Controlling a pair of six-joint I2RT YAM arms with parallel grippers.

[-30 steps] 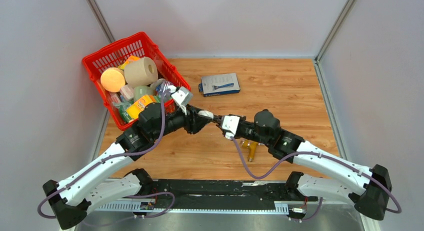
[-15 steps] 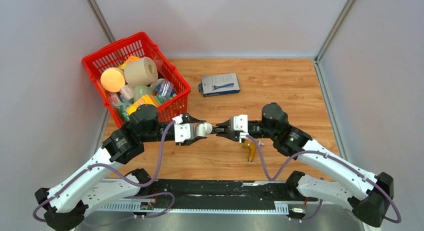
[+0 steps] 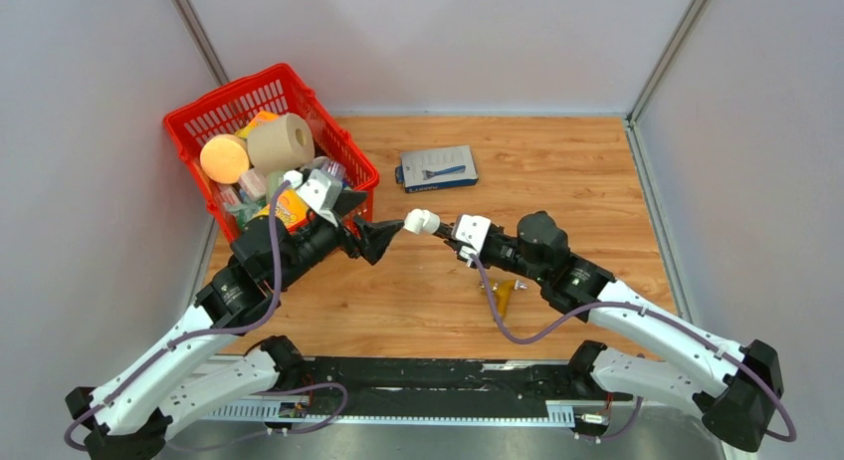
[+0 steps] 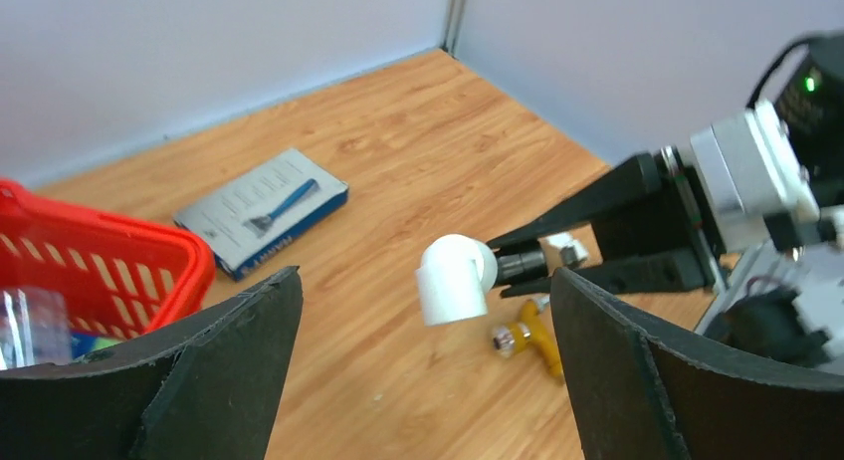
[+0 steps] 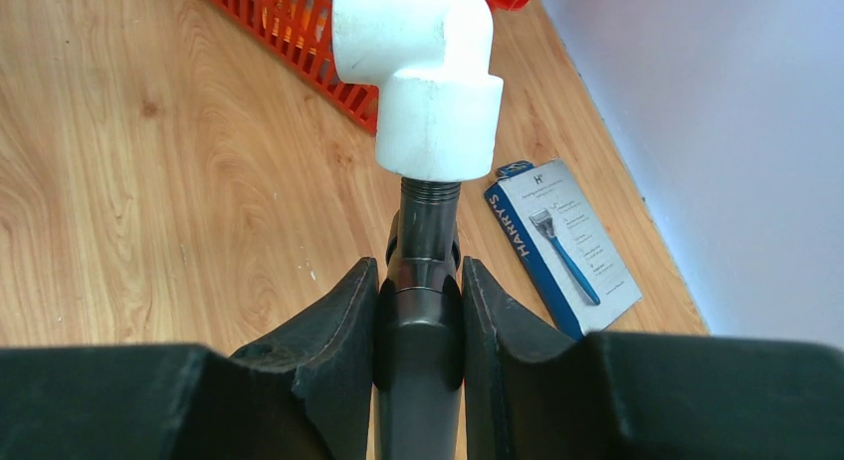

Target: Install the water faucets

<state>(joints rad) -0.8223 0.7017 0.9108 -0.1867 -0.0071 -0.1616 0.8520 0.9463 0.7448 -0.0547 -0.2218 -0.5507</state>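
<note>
My right gripper (image 3: pixel 450 231) (image 5: pixel 418 266) is shut on a water faucet (image 5: pixel 423 291), a dark grey metal tube, and holds it above the table pointing left. A white plastic elbow fitting (image 3: pixel 420 221) (image 5: pixel 423 72) sits on the tube's threaded end. In the left wrist view the elbow (image 4: pixel 455 278) hangs ahead on the tube (image 4: pixel 518 264), apart from both fingers. My left gripper (image 3: pixel 383 236) (image 4: pixel 426 272) stands wide open just left of the elbow, with nothing in it. The rest of the tube is hidden behind the right fingers.
A yellow-handled fitting (image 3: pixel 503 296) (image 4: pixel 532 336) lies on the wood under the right arm. A red basket (image 3: pixel 229 92) (image 4: pixel 189 271) full of household items stands at the back left. A blue razor box (image 3: pixel 438 168) (image 4: pixel 261 211) (image 5: pixel 562 246) lies at the back centre.
My left gripper has opened, let go of the white elbow and drawn back left toward the basket. The right gripper keeps the faucet and has shifted slightly right and back.
</note>
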